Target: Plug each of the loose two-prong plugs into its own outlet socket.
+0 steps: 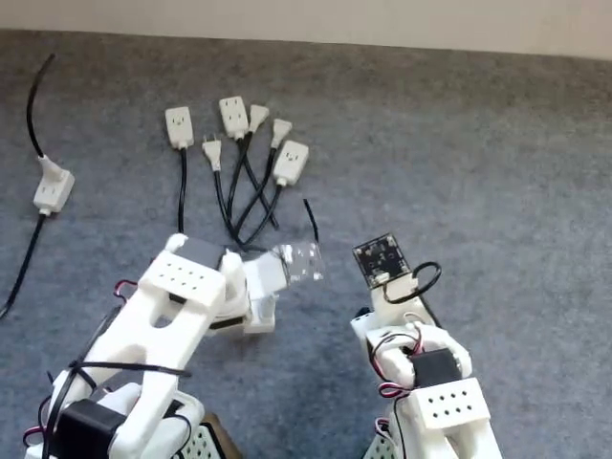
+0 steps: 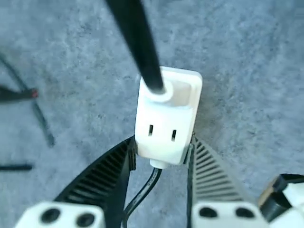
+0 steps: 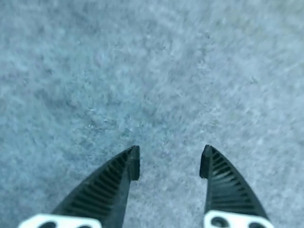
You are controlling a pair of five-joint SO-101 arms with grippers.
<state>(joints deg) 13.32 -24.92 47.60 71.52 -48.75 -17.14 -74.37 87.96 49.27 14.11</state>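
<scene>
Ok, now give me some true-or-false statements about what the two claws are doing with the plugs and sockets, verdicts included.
1. The left claw is closed on a white two-slot outlet socket. True.
2. A plug sits in that socket's slots. True: only the lower slots are empty.
3. The right claw holds a white plug. False: it is open and empty, above grey carpet.
4. A black cord joins the held socket. True.
5. A cluster of white plugs and sockets on black cords lies on the carpet ahead of the arms. True.
</scene>
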